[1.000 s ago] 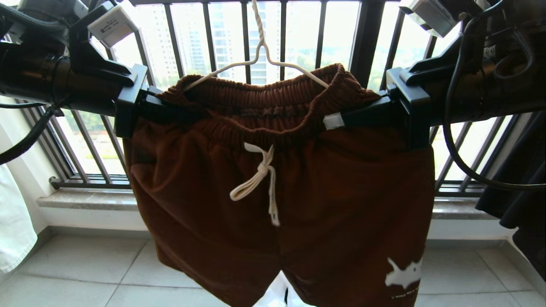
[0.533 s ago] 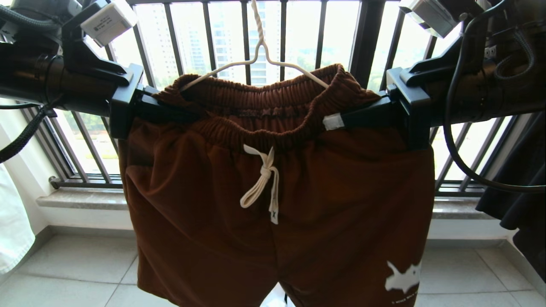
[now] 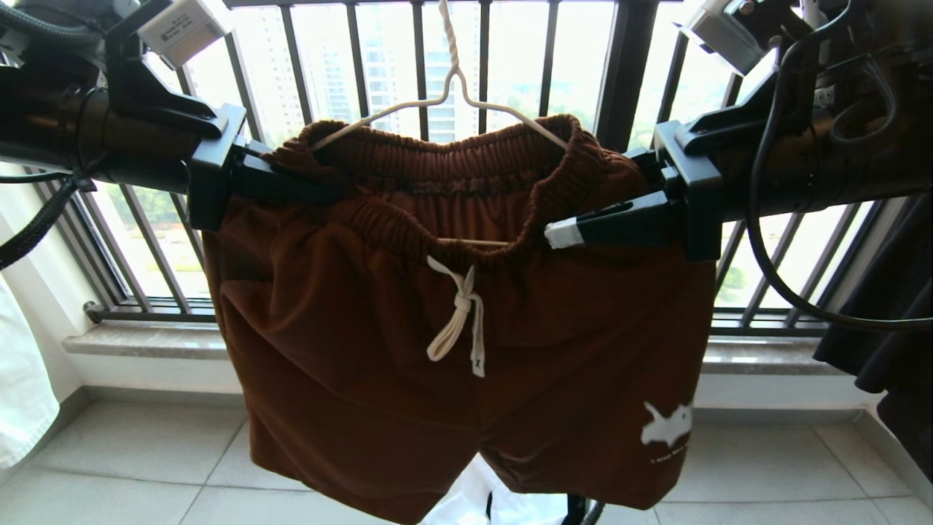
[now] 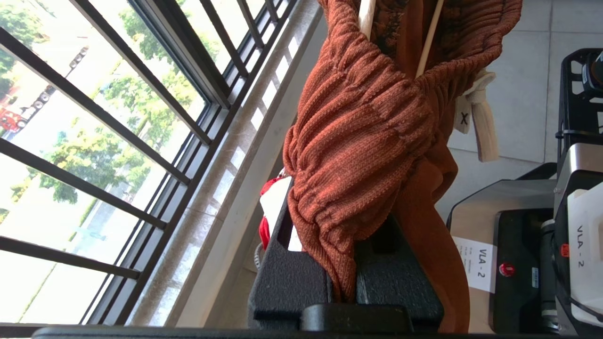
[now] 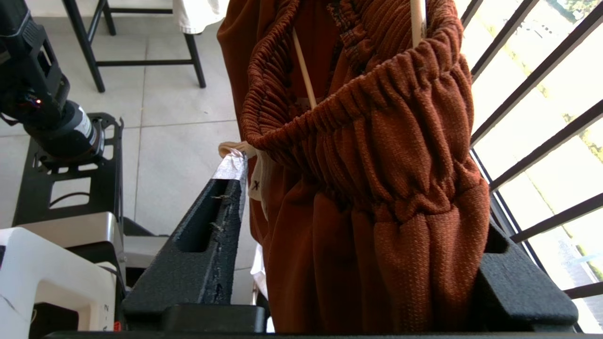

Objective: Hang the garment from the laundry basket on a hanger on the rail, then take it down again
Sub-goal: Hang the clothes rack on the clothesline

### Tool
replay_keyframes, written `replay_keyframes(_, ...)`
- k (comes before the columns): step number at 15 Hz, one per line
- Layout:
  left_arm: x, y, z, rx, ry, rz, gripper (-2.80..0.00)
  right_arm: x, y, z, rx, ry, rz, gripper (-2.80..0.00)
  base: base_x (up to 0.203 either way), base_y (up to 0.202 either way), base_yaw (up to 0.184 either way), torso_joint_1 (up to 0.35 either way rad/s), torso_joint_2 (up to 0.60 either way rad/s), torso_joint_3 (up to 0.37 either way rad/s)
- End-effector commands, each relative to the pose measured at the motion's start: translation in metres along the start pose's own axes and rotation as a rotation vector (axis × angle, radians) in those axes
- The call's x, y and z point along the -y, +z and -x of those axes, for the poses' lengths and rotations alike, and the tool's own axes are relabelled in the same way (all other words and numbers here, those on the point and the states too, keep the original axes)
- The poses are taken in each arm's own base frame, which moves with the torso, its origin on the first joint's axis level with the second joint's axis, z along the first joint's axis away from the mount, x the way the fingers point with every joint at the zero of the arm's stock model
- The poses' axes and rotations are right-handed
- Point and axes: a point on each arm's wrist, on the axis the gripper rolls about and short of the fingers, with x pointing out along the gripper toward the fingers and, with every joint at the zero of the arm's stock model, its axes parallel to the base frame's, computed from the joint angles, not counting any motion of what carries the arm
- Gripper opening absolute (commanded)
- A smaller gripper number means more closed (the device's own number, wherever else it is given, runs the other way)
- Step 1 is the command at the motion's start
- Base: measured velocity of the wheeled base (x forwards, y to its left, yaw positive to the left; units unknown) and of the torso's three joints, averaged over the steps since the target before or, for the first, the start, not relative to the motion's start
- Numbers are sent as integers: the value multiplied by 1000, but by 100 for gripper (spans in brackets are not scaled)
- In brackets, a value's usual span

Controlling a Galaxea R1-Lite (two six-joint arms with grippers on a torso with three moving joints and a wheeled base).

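Shorts (image 3: 452,343) hide most of the hanger (image 3: 452,95); left pincer (image 4: 346,282) grips the waistband, right pincer (image 5: 348,292) seemingly spread.

Right gripper (image 5: 351,263) with black fingers (image 5: 198,254) spread apart, the rust-brown shorts (image 5: 377,188) hanging between them. Gathered waistband (image 5: 358,122) bunches against the finger nearer the window bars (image 5: 532,117); a gap separates the cloth from the other, tape-tipped finger. Two thin cream rods of the hanger (image 5: 304,70) run inside the waist opening. White drawstring (image 5: 256,179) dangles just beside the taped tip. Grey floor tiles (image 5: 174,132) below; black chair legs (image 5: 94,52) and part of the robot's base (image 5: 61,197) off to the side.
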Motion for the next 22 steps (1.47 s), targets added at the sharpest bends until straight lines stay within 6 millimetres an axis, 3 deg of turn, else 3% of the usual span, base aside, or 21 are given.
replay_keyframes(1, -1, 2, 0, 3, 2, 18, -280, 3, 1, -2, 6, -4, 4, 0, 0, 0, 0, 0, 0, 0)
replay_keyframes(8, 7, 9, 8, 8, 15, 55, -280, 7, 29, 13, 171, -170, -48, 0, 0, 0, 0, 0, 0, 0)
replay_keyframes(11, 10, 12, 12, 10, 27, 78, -280, 8, 32, 19, 184, -229, -78, 0, 0, 0, 0, 0, 0, 0)
replay_keyframes(15, 9, 9, 20, -17, 78, 143, -280, -6, 40, 42, 212, -295, -142, 0, 0, 0, 0, 0, 0, 0)
replay_keyframes(16, 8, 8, 23, -19, 89, 160, -280, -9, 40, 46, 211, -328, -164, -280, 0, 0, 0, 0, 0, 0)
replay_keyframes(22, 13, 6, 50, -25, 179, 248, -280, -25, 17, 59, 111, -566, -358, -280, 0, 0, 0, 0, 0, 0)
